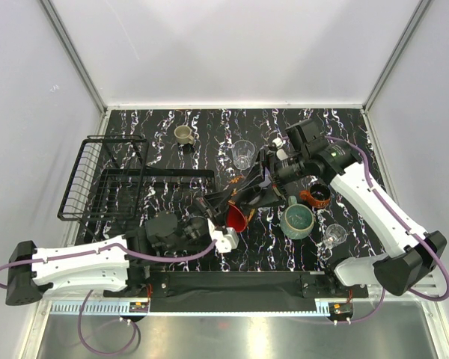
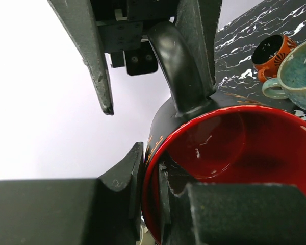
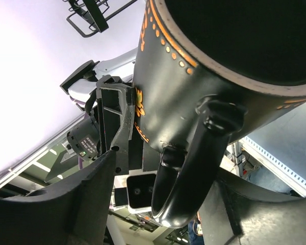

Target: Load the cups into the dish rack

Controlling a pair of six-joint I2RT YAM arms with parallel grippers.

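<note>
A black mug with a red inside (image 1: 238, 218) hangs above the middle of the table. My left gripper (image 2: 152, 168) is shut on its rim (image 2: 158, 148), one finger inside and one outside. My right gripper (image 3: 164, 171) stands open around the mug's black handle (image 3: 194, 173), with a gap on the left side; its fingers (image 2: 89, 56) flank the handle (image 2: 181, 66) in the left wrist view. The dish rack (image 1: 105, 179), black wire, sits at the far left. More cups stand on the table: an olive-beige mug (image 1: 183, 135), a clear glass (image 1: 243, 153), a teal mug (image 1: 297, 221) and an orange mug (image 1: 316, 197).
Another clear glass (image 1: 334, 235) stands near the right arm's base. The teal mug (image 2: 298, 76) and the orange mug (image 2: 270, 51) lie just right of the held mug. White walls enclose the black marbled table (image 1: 209, 123).
</note>
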